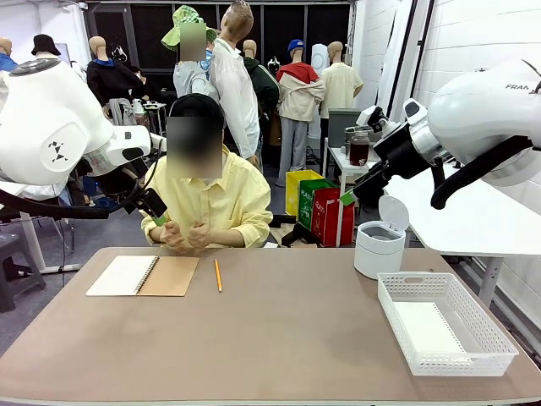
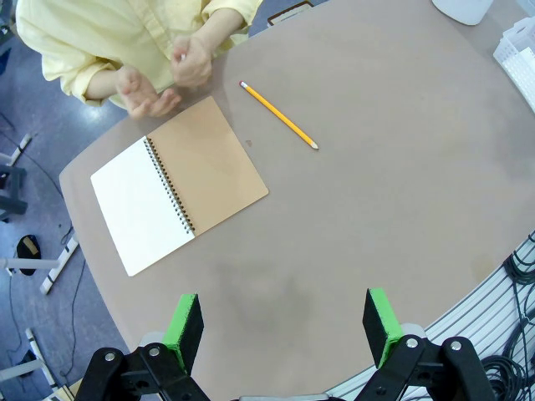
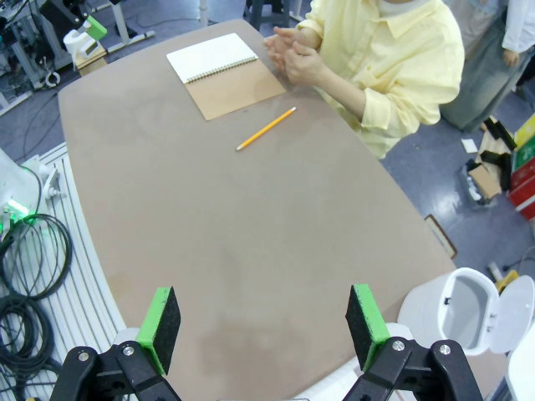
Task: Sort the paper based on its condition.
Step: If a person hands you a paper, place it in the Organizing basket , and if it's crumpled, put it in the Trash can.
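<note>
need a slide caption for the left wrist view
Open green-padded end effector above brown table; open spiral-bound notebook, yellow pencil and person's hands beyond.

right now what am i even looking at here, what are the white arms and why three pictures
Two white robot arms share a table with a seated person. The front picture looks across the table from between the arms. The other two come from cameras on each wrist, looking down past that arm's pincer: left pincer, right pincer. Both are open, above the table, holding nothing. On the table lie an open notebook, a pencil, a white basket with a sheet of paper inside, and a small white bin, lid up. The person's hands are together at the far edge.
</note>
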Robot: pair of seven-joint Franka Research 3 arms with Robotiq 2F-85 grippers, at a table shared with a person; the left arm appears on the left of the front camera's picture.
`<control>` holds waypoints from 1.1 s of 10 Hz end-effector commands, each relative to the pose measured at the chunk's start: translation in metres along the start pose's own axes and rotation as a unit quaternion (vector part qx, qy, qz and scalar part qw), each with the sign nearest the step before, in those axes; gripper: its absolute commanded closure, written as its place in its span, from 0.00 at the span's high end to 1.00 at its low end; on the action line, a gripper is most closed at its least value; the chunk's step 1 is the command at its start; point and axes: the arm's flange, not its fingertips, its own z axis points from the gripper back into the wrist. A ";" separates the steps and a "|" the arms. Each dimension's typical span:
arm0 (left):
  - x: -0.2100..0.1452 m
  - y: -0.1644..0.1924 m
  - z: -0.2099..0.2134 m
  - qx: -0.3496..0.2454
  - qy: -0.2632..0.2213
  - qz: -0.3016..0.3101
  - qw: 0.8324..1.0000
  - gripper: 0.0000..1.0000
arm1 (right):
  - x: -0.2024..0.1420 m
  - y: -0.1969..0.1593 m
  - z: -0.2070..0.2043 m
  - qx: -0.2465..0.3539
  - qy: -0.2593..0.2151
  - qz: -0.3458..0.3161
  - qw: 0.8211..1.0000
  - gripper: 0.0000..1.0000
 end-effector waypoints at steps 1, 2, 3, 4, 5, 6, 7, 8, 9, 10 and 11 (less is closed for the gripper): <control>0.000 0.001 0.000 -0.001 -0.003 0.000 1.000 1.00 | -0.001 0.000 -0.001 0.002 0.004 0.004 1.000 1.00; 0.000 0.001 0.000 -0.001 -0.003 0.000 1.000 1.00 | -0.001 0.000 -0.001 0.002 0.004 0.004 1.000 1.00; 0.000 0.001 0.000 -0.001 -0.003 0.000 1.000 1.00 | -0.001 0.000 -0.001 0.002 0.004 0.004 1.000 1.00; 0.000 0.001 0.000 -0.001 -0.003 0.000 1.000 1.00 | -0.001 0.000 -0.001 0.002 0.004 0.004 1.000 1.00; 0.000 0.001 0.000 -0.001 -0.003 0.000 1.000 1.00 | -0.001 0.000 -0.001 0.002 0.004 0.004 1.000 1.00; 0.000 0.001 0.000 -0.001 -0.003 0.000 1.000 1.00 | -0.001 0.000 -0.001 0.002 0.004 0.004 1.000 1.00; 0.000 0.001 0.000 -0.001 -0.003 0.000 1.000 1.00 | -0.001 0.000 -0.001 0.002 0.004 0.004 1.000 1.00; 0.000 0.001 0.000 -0.001 -0.003 0.000 1.000 1.00 | -0.001 0.000 -0.001 0.002 0.004 0.004 1.000 1.00; 0.000 0.001 0.000 -0.001 -0.003 0.000 1.000 1.00 | -0.001 0.000 -0.001 0.002 0.004 0.004 1.000 1.00; 0.000 0.001 0.000 -0.001 -0.003 0.000 1.000 1.00 | -0.001 0.000 -0.001 0.002 0.004 0.004 1.000 1.00; 0.000 0.001 0.000 -0.001 -0.003 0.000 1.000 1.00 | -0.001 0.000 -0.001 0.002 0.004 0.004 1.000 1.00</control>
